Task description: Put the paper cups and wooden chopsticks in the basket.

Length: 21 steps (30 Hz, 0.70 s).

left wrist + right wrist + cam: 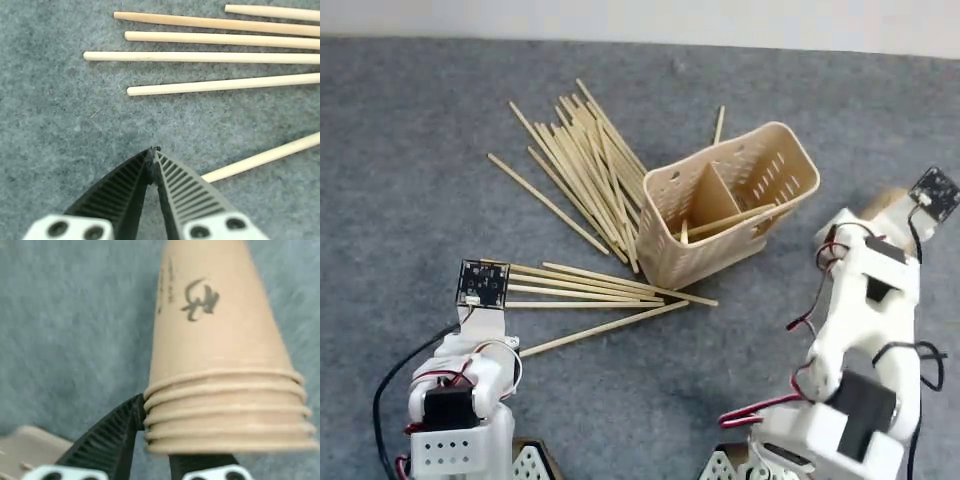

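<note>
Left gripper (152, 151) was closed on nothing, tips over the grey mat (50, 125), well left of the basket (670, 255). Loose wooden chopsticks (590, 290) lay between it and the basket, with more piled against the basket's left side and a couple inside. Right of the basket, the right gripper (155, 440) clamped a nested stack of paper cups (220, 365).

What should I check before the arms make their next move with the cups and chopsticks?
1. Right pincer grips the paper cups: ok, clamped at the stack's rims.
2. Left pincer open for a pick: not ok, it is shut and empty.
3. Chopsticks close to the left pincer: ok, several lie just ahead on the cloth.
4. Basket has room: ok, only a few sticks are inside.
5. Basket stands steady: ok, it is upright on the cloth.
</note>
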Available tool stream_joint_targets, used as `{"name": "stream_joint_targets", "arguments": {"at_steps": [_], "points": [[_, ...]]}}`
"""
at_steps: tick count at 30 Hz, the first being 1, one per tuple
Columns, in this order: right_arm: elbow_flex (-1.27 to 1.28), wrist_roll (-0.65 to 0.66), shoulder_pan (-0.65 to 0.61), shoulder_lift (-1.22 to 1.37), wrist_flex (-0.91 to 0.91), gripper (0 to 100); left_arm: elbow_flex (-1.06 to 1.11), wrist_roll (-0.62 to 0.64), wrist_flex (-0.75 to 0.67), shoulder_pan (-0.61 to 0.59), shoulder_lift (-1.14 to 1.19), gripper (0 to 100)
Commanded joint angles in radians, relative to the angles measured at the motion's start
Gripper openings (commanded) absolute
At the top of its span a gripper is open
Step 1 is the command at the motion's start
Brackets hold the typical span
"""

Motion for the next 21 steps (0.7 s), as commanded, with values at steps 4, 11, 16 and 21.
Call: {"name": "stream_joint_targets", "arguments": {"at_steps": [4, 11, 16, 21], "points": [[0.002, 0.153, 0.019, -0.288, 0.084, 0.5, 0.022, -0.006, 0.006, -0.007, -0.008, 1], [-0.019, 0.316, 0.024, -0.493, 0.317, 0.5, 0.022, -0.006, 0.006, -0.007, -0.008, 1], [-0.120, 0.419, 0.025, -0.576, 0.466, 0.5, 0.022, -0.006, 0.006, -0.007, -0.008, 1], [-0.249, 0.549, 0.019, -0.642, 0.615, 0.5, 0.022, -0.006, 0.006, -0.007, -0.008, 1]]}}
